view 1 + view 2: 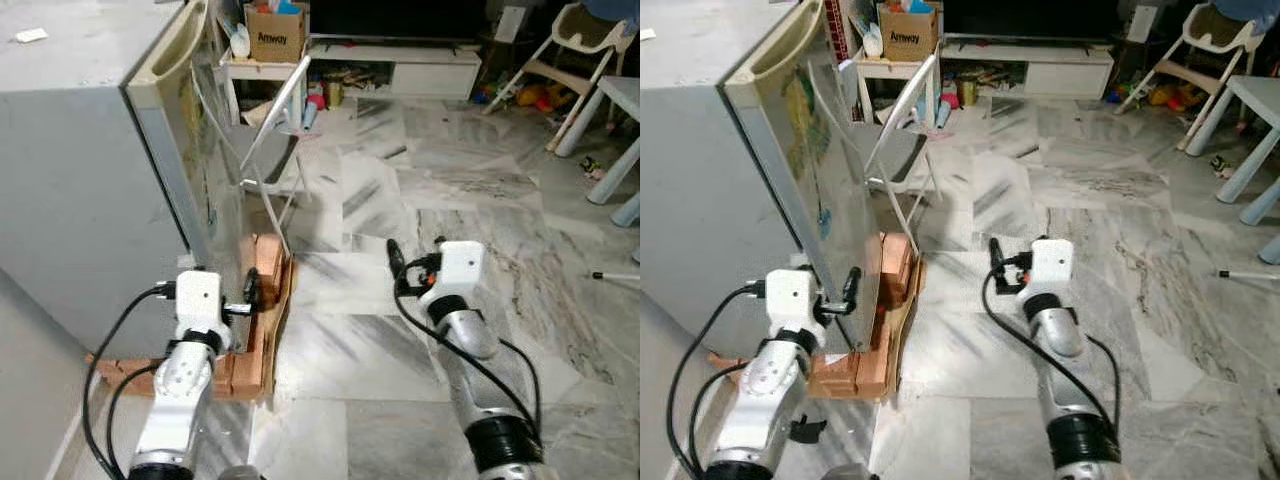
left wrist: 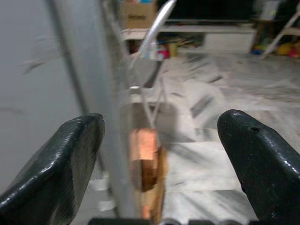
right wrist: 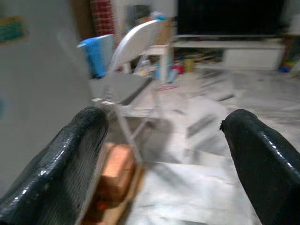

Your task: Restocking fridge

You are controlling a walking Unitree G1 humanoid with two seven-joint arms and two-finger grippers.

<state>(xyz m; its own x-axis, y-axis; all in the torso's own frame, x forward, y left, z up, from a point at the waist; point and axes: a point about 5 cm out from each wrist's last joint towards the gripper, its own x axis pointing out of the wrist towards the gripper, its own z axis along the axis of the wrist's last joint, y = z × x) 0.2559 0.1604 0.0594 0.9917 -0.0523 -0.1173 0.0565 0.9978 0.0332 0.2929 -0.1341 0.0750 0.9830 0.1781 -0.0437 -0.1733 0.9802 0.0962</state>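
Observation:
A grey fridge (image 1: 90,200) stands at the left with its door (image 1: 830,180) closed, its cream handle edge (image 1: 170,55) running along the top. My left gripper (image 1: 250,293) is low at the fridge's front corner and is open. In the left wrist view the door's edge (image 2: 105,108) shows between the two black fingers (image 2: 61,164). I cannot tell whether they touch it. Over the marble floor, to the right of the fridge, my right gripper (image 1: 394,258) is open with nothing in it. Its fingers (image 3: 262,164) stand wide apart.
Orange bricks and a cardboard sheet (image 1: 262,300) lie at the fridge's base. A white folding chair (image 1: 275,130) stands just beyond the door. Further back are a cardboard box (image 1: 275,35), a low TV bench (image 1: 400,65), a high chair (image 1: 580,40) and a white table (image 1: 620,150).

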